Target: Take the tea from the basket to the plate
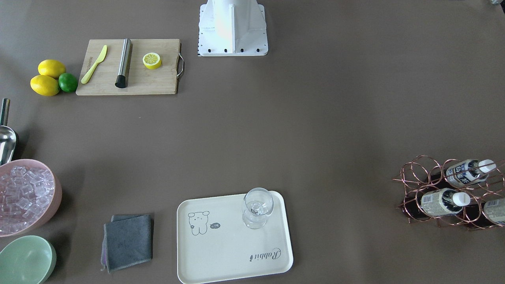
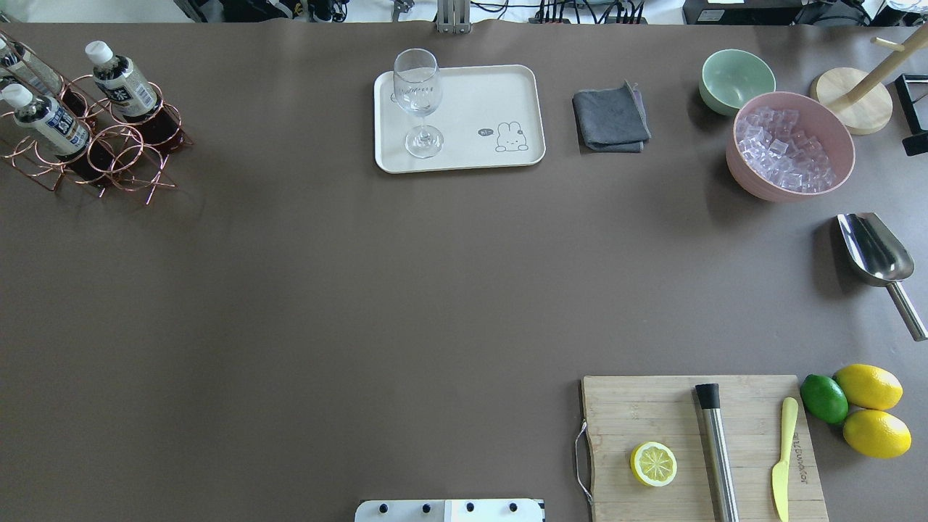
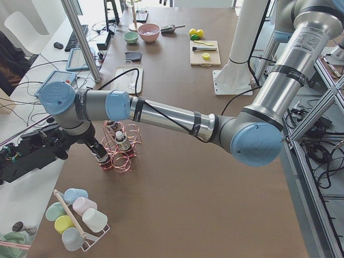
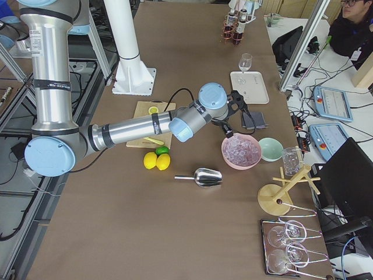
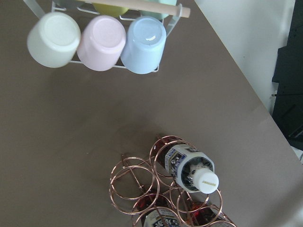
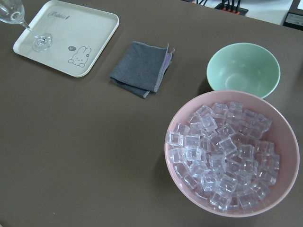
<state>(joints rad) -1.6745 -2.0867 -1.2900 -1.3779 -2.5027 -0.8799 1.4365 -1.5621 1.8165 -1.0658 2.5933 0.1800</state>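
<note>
Three tea bottles stand in the copper wire basket (image 2: 123,156) at the table's far left corner: one (image 2: 119,80), a second (image 2: 47,119) and a third (image 2: 22,61) at the view's edge. The left wrist view looks down on one bottle (image 5: 191,168) in a ring cell of the basket (image 5: 130,182). My left gripper (image 3: 100,155) hangs right beside the basket (image 3: 121,158) in the exterior left view; it is open. The cream plate (image 2: 478,94) holds a wine glass (image 2: 419,101). My right gripper (image 4: 238,111) hovers near the pink bowl; it is open.
A pink bowl of ice (image 2: 790,145), a green bowl (image 2: 736,80), a grey cloth (image 2: 610,119) and a metal scoop (image 2: 873,250) lie at the right. A cutting board (image 2: 631,406) sits near right. A rack of cups (image 5: 99,40) stands beyond the basket.
</note>
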